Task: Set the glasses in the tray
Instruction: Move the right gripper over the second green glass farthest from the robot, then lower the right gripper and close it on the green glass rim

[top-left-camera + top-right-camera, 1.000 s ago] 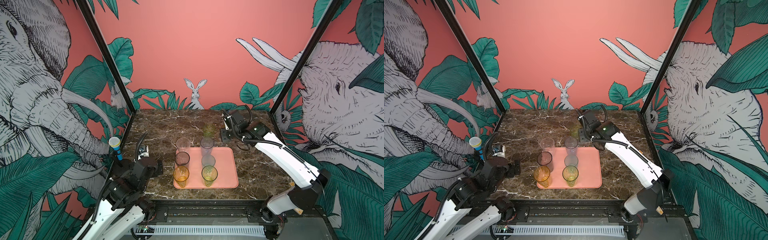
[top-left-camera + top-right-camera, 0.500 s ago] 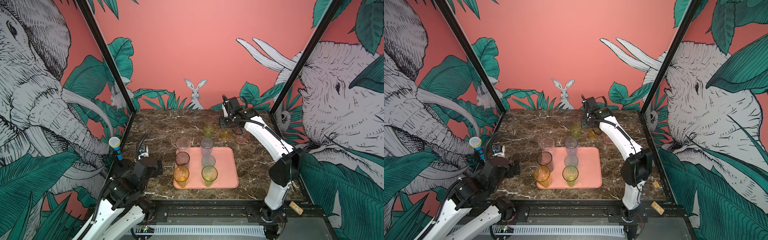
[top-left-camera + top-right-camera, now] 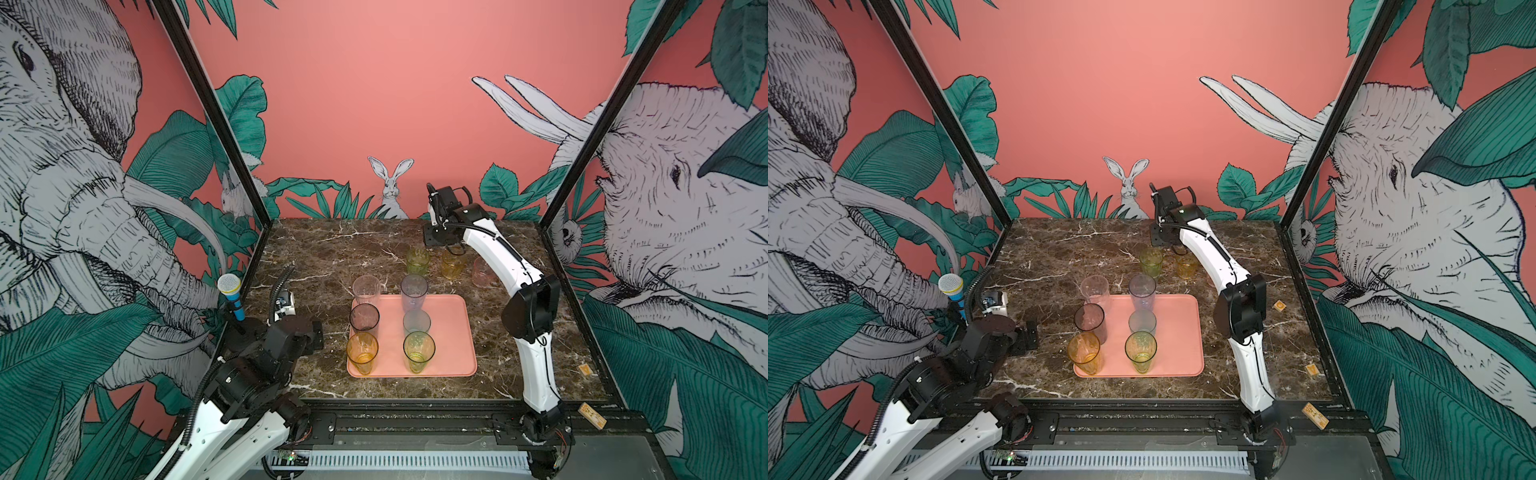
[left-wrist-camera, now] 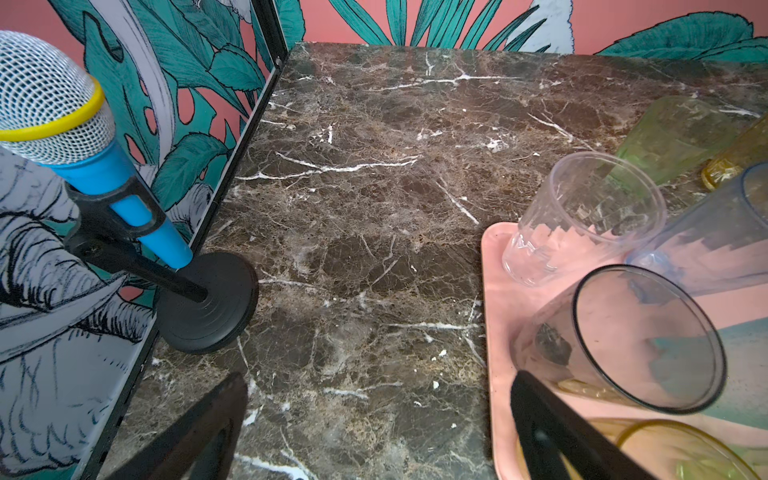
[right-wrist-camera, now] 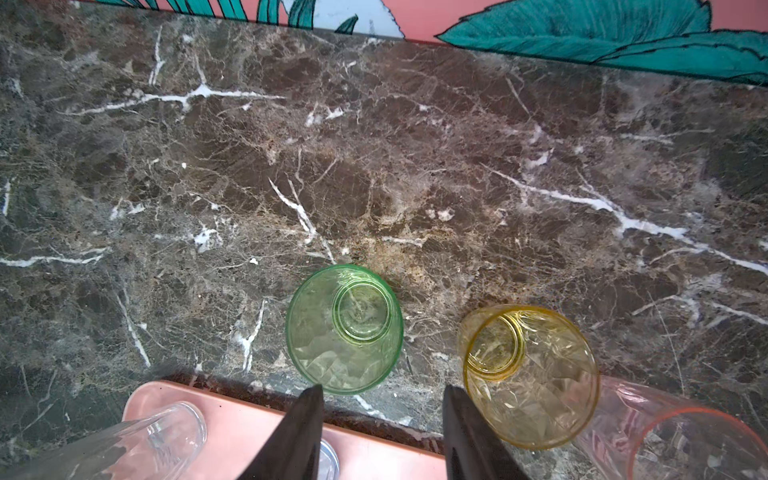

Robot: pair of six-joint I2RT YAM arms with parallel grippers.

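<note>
Right gripper (image 5: 380, 432) part open, empty, above 2 short glasses (image 5: 345, 328)

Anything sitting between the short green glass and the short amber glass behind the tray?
Nothing: bare marble separates the short green glass from the short amber glass, clearest in the right wrist view.

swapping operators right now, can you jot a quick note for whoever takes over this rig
Left pincer: open, empty, parked beside the tray's left edge.
Right pincer: jaws apart, empty, hovering at the back of the marble table above the loose glasses.
Done: six glasses stand upright in the tray, in its left and middle columns.
Left: short yellow-green glass, short amber glass and pink glass, in a row on the table behind the tray. The tray's right side is free for them.
</note>
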